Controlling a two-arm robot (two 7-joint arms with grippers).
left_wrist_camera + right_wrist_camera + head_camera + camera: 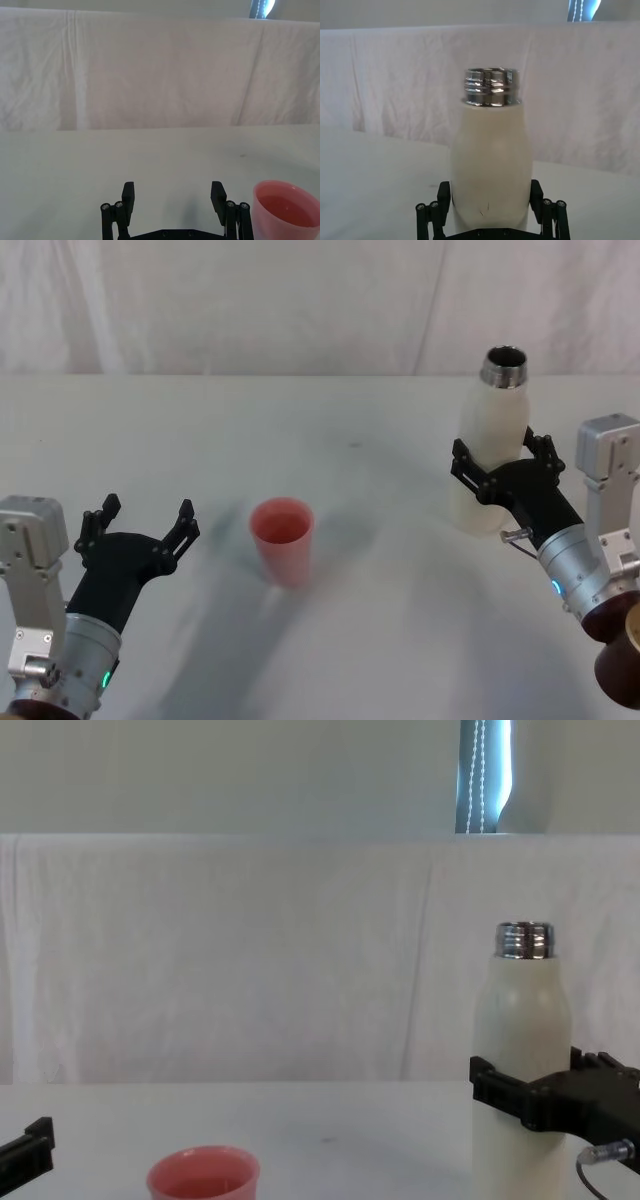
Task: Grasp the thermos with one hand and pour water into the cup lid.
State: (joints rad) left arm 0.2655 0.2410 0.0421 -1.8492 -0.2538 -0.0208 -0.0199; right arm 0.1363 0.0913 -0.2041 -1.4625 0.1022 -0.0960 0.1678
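Note:
The cream-white thermos (490,440) stands upright at the right of the table, its chrome neck open at the top. My right gripper (503,455) is open around its lower body, one black finger on each side. In the right wrist view both fingers (444,196) stand beside the thermos (490,160). The chest view has the thermos (520,1030) with my right gripper (530,1085) around its waist. The salmon-pink cup lid sits upright at the table's middle, well left of the thermos. My left gripper (145,515) rests open left of the cup lid, holding nothing.
A white cloth covers the table (350,420) and hangs as a backdrop behind it. Bare tabletop lies between the cup lid and the thermos. A tip of my left gripper (25,1145) shows at the chest view's lower left.

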